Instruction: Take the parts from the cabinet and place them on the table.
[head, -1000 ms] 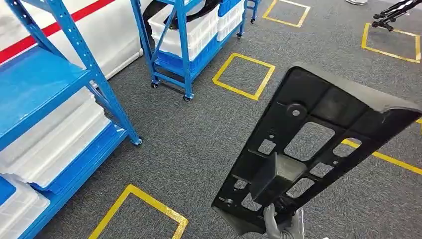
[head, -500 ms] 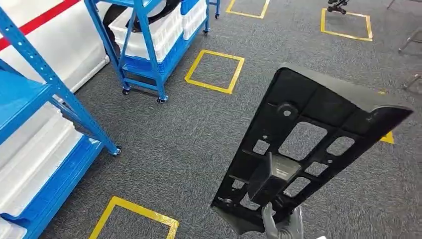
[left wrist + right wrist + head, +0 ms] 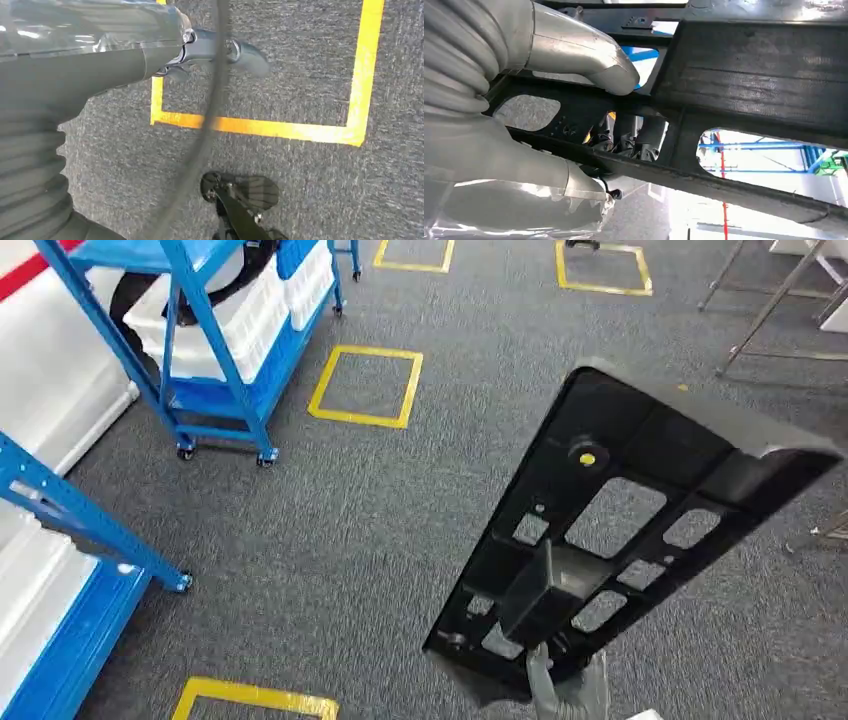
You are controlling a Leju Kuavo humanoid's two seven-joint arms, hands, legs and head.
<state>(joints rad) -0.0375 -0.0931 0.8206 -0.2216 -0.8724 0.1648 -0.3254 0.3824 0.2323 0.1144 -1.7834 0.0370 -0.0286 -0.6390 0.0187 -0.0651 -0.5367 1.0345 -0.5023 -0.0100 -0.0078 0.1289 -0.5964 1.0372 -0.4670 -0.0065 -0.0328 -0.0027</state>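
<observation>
Head view: right hand [image 3: 566, 692] grips a black perforated part [image 3: 620, 530] above grey carpet [image 3: 350, 530]; left hand [image 3: 200, 50] holds nothing, fingers open.

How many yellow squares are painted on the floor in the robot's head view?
4 yellow squares: one full square beside the blue shelf cart, two cut off at the top edge, one partly visible at the bottom. The black part may hide others.
</observation>
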